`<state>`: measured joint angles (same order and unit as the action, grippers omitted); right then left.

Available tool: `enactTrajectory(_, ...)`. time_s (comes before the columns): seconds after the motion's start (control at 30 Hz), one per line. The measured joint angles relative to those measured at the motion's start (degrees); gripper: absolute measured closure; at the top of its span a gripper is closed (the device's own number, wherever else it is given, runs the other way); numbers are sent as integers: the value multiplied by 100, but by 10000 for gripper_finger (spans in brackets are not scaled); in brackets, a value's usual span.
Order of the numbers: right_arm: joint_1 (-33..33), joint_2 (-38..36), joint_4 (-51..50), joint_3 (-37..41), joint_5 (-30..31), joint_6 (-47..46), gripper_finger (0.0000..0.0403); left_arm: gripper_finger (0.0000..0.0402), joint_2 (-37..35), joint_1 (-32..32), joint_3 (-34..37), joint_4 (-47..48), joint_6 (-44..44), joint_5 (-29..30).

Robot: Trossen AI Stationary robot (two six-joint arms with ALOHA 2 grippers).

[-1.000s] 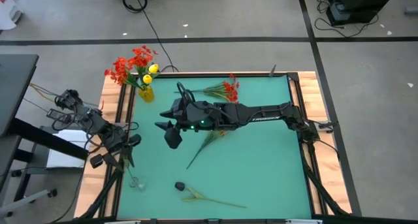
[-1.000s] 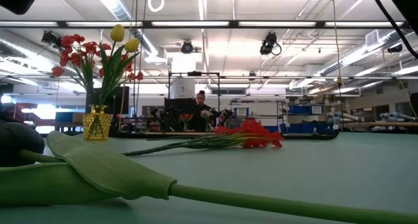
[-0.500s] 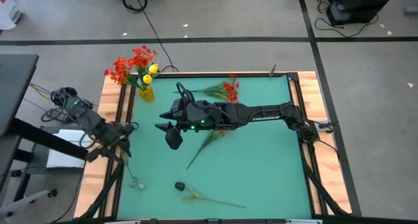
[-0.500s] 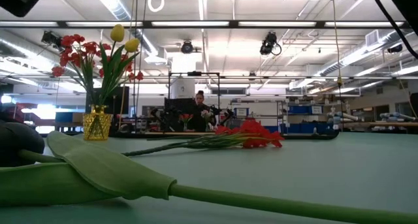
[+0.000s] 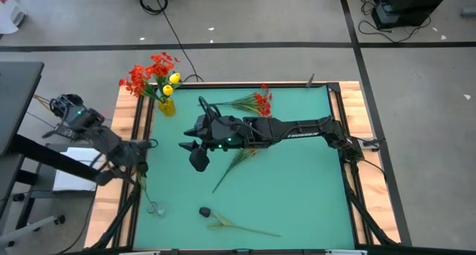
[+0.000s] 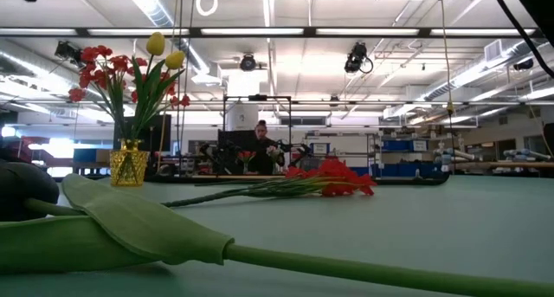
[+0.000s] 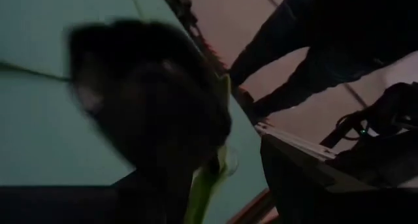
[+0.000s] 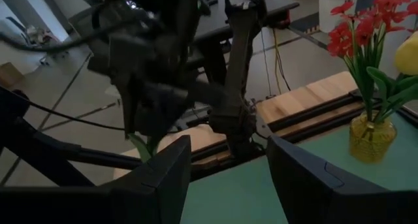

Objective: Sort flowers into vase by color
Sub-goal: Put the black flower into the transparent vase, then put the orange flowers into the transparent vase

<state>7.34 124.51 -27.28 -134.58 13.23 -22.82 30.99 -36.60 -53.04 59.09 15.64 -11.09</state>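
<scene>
The small yellow vase (image 5: 166, 105) stands at the table's far left corner with red sprays and yellow tulips in it; it also shows in the low view (image 6: 128, 163) and the right wrist view (image 8: 369, 138). My left gripper (image 5: 137, 160) sits at the table's left edge, part open at a green-stemmed flower (image 5: 146, 192). My right gripper (image 5: 195, 157) hovers open over the table's middle, touching nothing. A red spray (image 5: 255, 101) lies near the far edge. Another stem (image 5: 232, 164) lies under the right arm. A dark-headed flower (image 5: 238, 227) lies near the near edge. My left gripper is near the flower's top, not holding it. In the right wrist view a green leaf (image 8: 140, 145) hangs below the fingers. The stem slants down toward the near edge, and its foot is in a clear vase on the table.
Wooden rails (image 5: 138, 121) frame the green mat (image 5: 297, 188). The right arm (image 5: 297, 128) stretches across the table's middle from the right edge. Free mat lies on the near right. A cable (image 5: 175, 32) runs over the floor beyond the far edge. A person (image 6: 262, 141) stands far behind.
The left arm's rear part has swung away from the table, toward the left and far side, and its gripper has shifted slightly toward the left edge. The standing flower's lower end has stayed where it was. The right arm has kept still.
</scene>
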Motion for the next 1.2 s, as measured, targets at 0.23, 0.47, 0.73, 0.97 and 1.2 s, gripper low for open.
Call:
enactTrajectory(0.23,0,0,-283,0,84,-158,194,218,440,-1,-860,1411,223,123)
enactTrajectory(0.47,-149,9,-2400,0,328,-2699,194,218,661,0,-1422,2136,906,611)
enactTrajectory(0.73,-182,11,-3500,291,-2,-4287,194,219,685,0,-2113,2179,2121,1217)
enactTrajectory(0.97,-154,19,-4139,980,-685,-4862,194,232,729,0,-2611,2220,2132,1785)
enactTrajectory(1.2,-87,-21,-4811,1073,-901,-4566,194,242,829,7,-2766,2088,2823,2994)
